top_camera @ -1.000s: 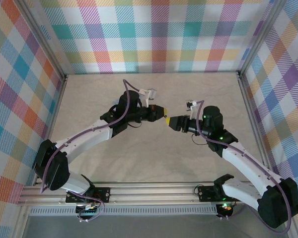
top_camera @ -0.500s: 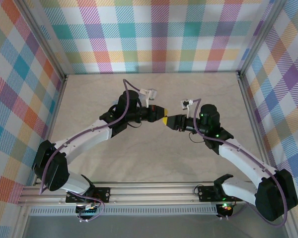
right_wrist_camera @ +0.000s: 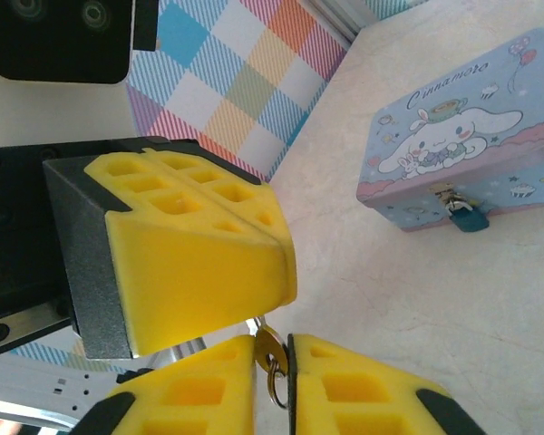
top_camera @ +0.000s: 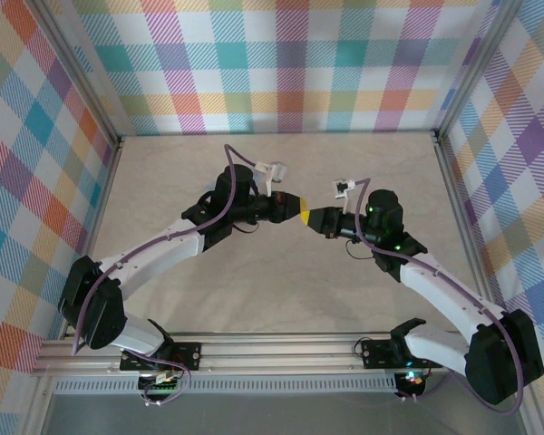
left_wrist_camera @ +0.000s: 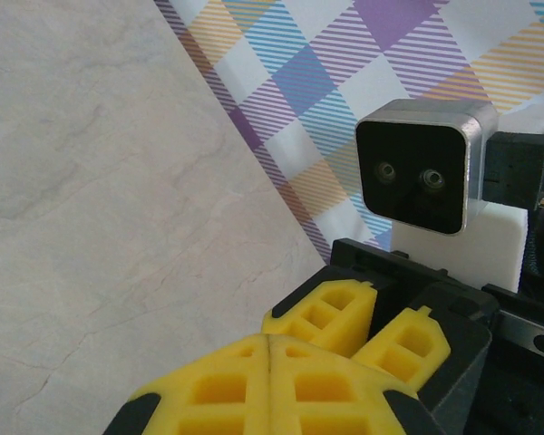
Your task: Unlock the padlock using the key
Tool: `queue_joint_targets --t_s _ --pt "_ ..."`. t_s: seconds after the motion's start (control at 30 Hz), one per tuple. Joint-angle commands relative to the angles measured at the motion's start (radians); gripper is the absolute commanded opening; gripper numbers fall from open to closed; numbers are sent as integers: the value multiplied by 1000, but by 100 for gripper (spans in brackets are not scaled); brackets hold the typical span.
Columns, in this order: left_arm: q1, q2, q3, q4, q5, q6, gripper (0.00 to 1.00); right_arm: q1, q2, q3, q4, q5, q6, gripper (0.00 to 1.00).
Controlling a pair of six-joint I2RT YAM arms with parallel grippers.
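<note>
The key (right_wrist_camera: 272, 347), a small brass one on a thin ring, hangs in mid-air between both grippers. My right gripper (right_wrist_camera: 273, 339) is closing on its round head, one yellow pad on each side. Its blade runs up under the tip of my left gripper (right_wrist_camera: 277, 234), which is shut on it. In the top view the left gripper (top_camera: 300, 211) and the right gripper (top_camera: 313, 218) meet tip to tip above the middle of the table. The padlock (right_wrist_camera: 472, 217), small and dark blue, hangs shut on the clasp of a pale blue tin (right_wrist_camera: 462, 136) on the table.
The tin with a white cartoon figure lies flat on the marble-look tabletop (right_wrist_camera: 453, 326). Checked walls (top_camera: 290, 63) close the table at the back and both sides. Purple cables (top_camera: 240, 159) loop above both arms.
My right gripper has nearly closed its fingers on the key. The left arm has held still.
</note>
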Motion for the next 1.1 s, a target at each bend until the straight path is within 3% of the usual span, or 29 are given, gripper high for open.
queue_joint_targets --t_s 0.0,0.2,0.33,0.43,0.47,0.57,0.7,0.87,1.07 --pt "-4 -20 4 33 19 -5 0 -3 1 8 28 -12 -10 10" --pt "-4 -19 7 30 15 -6 0 -2 0 13 4 0 -20 1" --pt "-4 -21 17 6 1 3 8 -2 -2 25 -54 15 -49 0" --pt "3 -30 30 -40 -49 13 41 -2 -6 32 -121 40 -80 0" --pt "9 -33 38 -70 -75 18 48 -2 -8 36 -152 53 -95 0" --pt "43 -32 60 -149 -130 24 62 -2 -15 43 -238 90 -140 0" --pt "103 -12 82 -235 -180 41 73 -2 -26 53 -356 156 -196 0" --pt "160 110 207 -472 -337 130 78 -2 -35 68 -481 254 -234 0" --pt "182 327 402 -635 -479 250 80 -2 -35 74 -542 314 -234 0"
